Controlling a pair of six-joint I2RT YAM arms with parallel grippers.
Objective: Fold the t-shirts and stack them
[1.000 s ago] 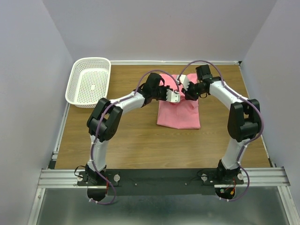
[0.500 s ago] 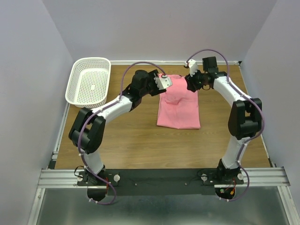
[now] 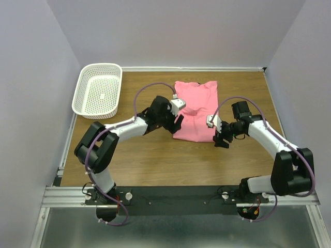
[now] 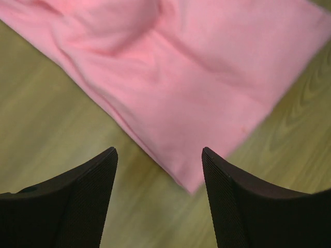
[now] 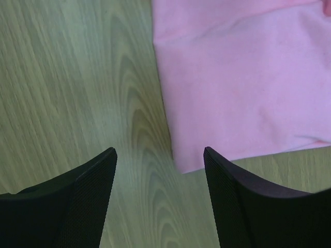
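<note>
The salmon-pink t-shirt (image 3: 196,103) lies flat on the wooden table as a long folded strip, running from the far edge toward me. My left gripper (image 3: 176,125) is open at its near left corner. In the left wrist view that corner of the t-shirt (image 4: 196,77) points down between the black fingers (image 4: 83,196), and the left gripper (image 4: 158,151) holds nothing. My right gripper (image 3: 221,140) is open at the near right corner. In the right wrist view the t-shirt (image 5: 243,82) ends in a corner just above the gap of the empty right gripper (image 5: 159,151).
A white perforated basket (image 3: 98,90) stands at the table's far left corner. Bare wood table (image 3: 145,155) stretches between the shirt and the arm bases. Grey walls close in on the left, right and back.
Both grippers have opened and let go of the shirt. They went from the shirt's middle to its far end, then back to the near corners. The shirt now lies about as long as before.
</note>
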